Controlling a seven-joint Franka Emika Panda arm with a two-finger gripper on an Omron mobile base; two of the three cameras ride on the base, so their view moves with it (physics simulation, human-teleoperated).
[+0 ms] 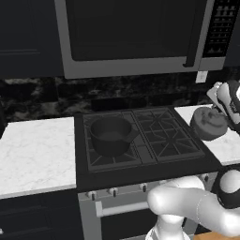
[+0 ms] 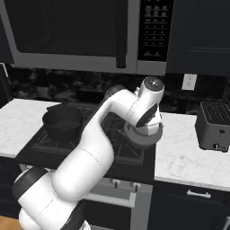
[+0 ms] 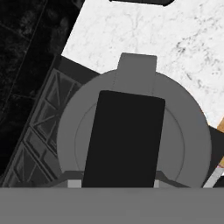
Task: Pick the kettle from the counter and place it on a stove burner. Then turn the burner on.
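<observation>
The grey kettle (image 1: 208, 123) hangs tilted above the line where the black cooktop meets the right counter (image 1: 228, 146). My gripper (image 1: 221, 110) comes down on it from above and is shut on the kettle's dark arched handle (image 3: 124, 138). From the right base view the kettle (image 2: 143, 136) sits under my hand, by the cooktop's right edge. In the hand view the kettle's round body (image 3: 183, 131) covers part of the grate (image 3: 39, 127) and part of the white counter (image 3: 131, 30), spout pointing away. The nearest free stove burner (image 1: 168, 139) lies just left of the kettle.
A dark saucepan (image 1: 111, 135) occupies the left burners. Burner knobs (image 1: 112, 191) line the stove front. A microwave (image 1: 136, 33) hangs above the cooktop. A toaster (image 2: 214, 125) stands on the right counter, and more counter (image 1: 33, 154) stretches left.
</observation>
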